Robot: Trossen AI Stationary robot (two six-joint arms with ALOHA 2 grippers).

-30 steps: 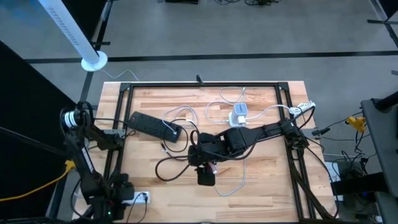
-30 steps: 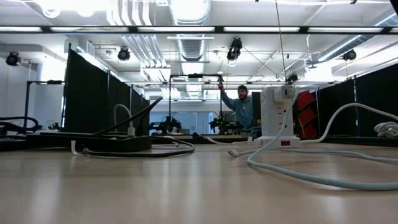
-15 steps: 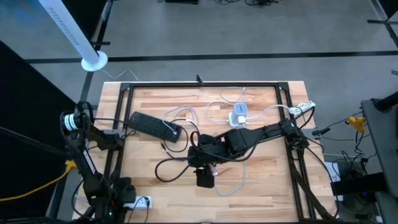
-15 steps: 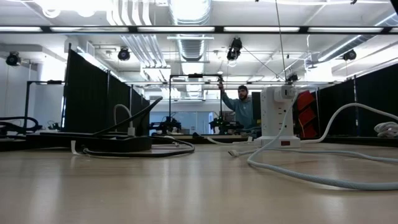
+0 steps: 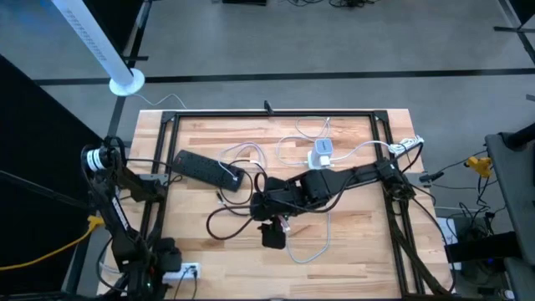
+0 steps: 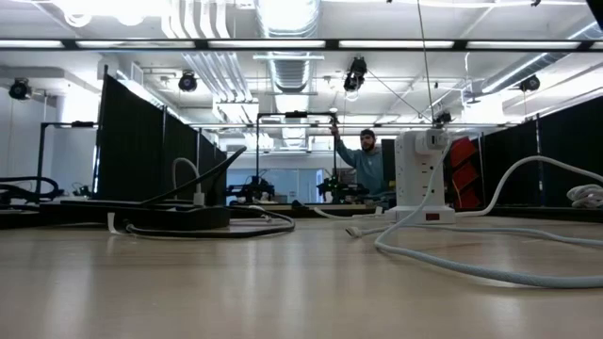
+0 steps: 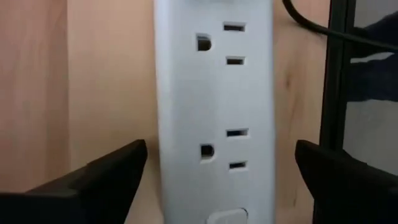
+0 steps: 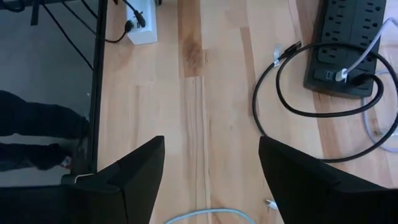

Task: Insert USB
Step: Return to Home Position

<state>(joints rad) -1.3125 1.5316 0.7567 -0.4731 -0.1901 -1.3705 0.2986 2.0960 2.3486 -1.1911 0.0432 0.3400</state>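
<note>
Both wide — right gripper (image 8: 211, 186) mid-table, left gripper (image 7: 219, 158) over outlet strip (image 7: 214, 81)

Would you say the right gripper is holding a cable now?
No, the right gripper is open, with only bare table between its fingers.

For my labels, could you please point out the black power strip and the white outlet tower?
black power strip (image 5: 207, 169): high view, mid-body.
white outlet tower (image 6: 418, 177): low view, front face.
</note>
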